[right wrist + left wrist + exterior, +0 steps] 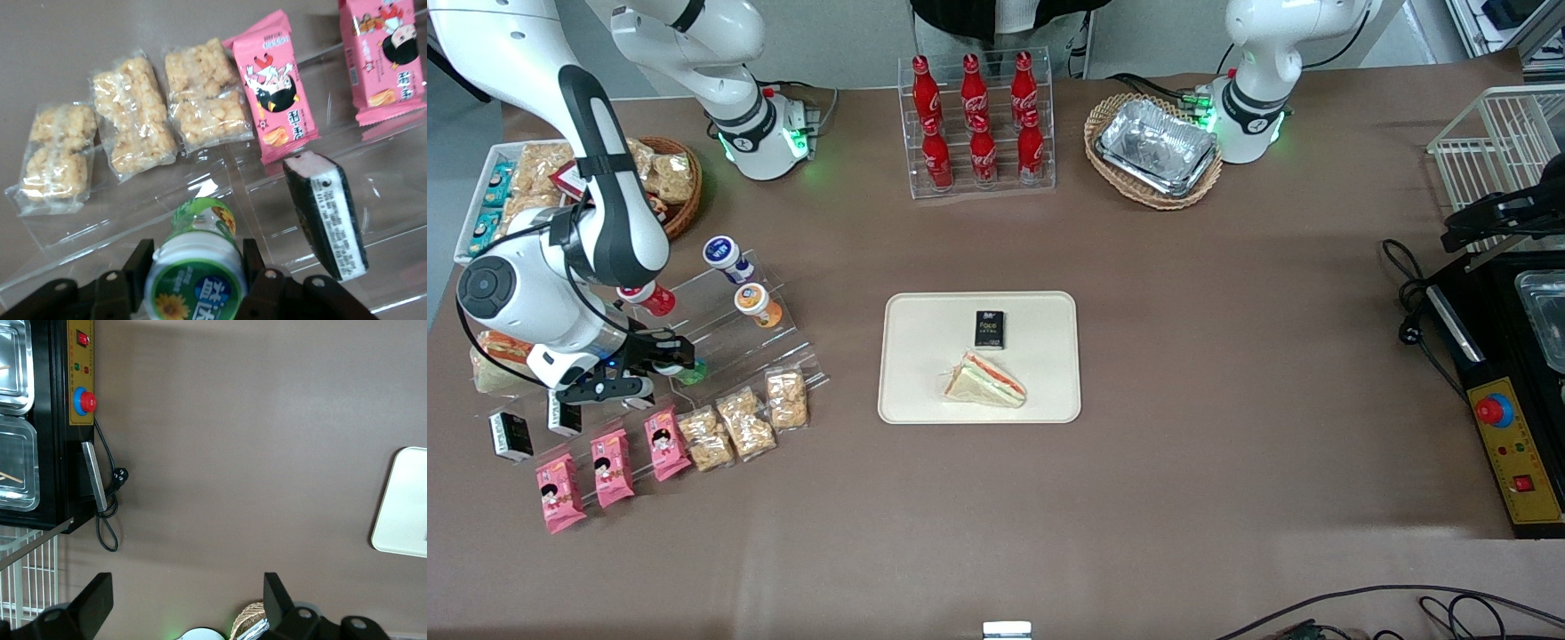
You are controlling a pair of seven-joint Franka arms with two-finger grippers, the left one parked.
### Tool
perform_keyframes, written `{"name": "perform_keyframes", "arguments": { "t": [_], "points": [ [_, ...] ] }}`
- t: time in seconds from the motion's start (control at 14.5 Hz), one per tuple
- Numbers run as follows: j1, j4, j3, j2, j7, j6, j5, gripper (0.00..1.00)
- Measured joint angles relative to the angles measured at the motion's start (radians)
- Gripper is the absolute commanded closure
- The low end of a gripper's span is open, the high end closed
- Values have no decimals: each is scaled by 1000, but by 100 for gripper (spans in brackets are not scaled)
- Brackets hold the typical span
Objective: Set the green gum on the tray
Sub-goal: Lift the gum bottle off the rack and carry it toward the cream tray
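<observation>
The green gum (pixel 197 267) sits between the dark fingers (pixel 137 267) of the gripper (pixel 679 357), which press against the white cap on both sides, so the fingers are clenched on the bottle rather than spread free. The wrist view shows the cap with its green label facing the camera and the translucent green body pointing away, toward the clear acrylic display steps (pixel 738 338) where it was stocked. Whether the bottle rests on the step or is lifted off it cannot be told.

In the front view only a sliver of green (pixel 691 373) shows past the fingers, at the working arm's end of the table (pixel 1227 462). The grip across the cap looks chosen because the cap is the widest, firmest part and faces the approaching wrist.

Just beside the gum on the steps lie a black-and-white boxed snack (pixel 325 215), clear packs of puffed rice cakes (pixel 133 130) and pink snack packets (pixel 279 100). Higher on the steps, farther from the front camera, stand the blue-capped bottle (pixel 725 255), the orange bottle (pixel 757 304) and the red one (pixel 649 299).

The tray (pixel 907 391) lies well apart, at the middle of the table, already carrying a wrapped sandwich (pixel 987 380) and a small black box (pixel 990 329). Its bare areas around these leave room for the gum. The likely next step is a lift clear of the steps, then a carry toward the tray.
</observation>
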Motion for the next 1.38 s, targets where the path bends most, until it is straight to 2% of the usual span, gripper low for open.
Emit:
{"name": "perform_keyframes", "arguments": {
  "t": [0.28, 0.69, 0.83, 1.03, 1.24, 1.38],
  "points": [
    [1, 46, 1, -75, -9, -59, -1, 60],
    [2, 241, 36, -270, -39, -475, 0, 60],
    [3, 269, 111, -314, 38, -526, 0, 60],
    [8, 272, 278, -340, 262, -550, 1, 60],
    [14, 263, 421, -314, 473, -540, 1, 60],
    [15, 247, 486, -271, 567, -488, 1, 61]
  ]
}}
